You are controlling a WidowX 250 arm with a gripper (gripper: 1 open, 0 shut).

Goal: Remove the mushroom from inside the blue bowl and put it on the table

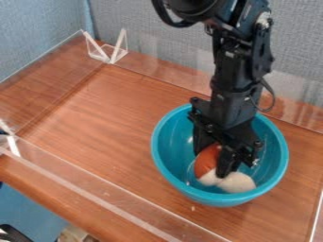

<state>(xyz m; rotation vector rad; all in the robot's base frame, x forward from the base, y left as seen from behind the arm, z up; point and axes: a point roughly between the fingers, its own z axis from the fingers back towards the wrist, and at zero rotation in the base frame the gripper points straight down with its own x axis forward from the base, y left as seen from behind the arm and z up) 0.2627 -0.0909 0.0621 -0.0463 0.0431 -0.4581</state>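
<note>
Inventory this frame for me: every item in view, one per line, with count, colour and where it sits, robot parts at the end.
mushroom: one, orange-red cap and cream-white stem, inside the bowl
blue bowl: one, glossy teal-blue, on the right part of the table
table: one, reddish-brown wood grain, under the bowl
white wire-like piece: one, white, at the table's far edge, left of centre
backdrop: one, grey, behind the table
dark object: one, mostly black, cut off at the lower left corner; too little shows to name it
hand: one, black, reaching down into the bowl, its tips at the mushroom
arm: one, black with cables, coming in from the top right
</note>
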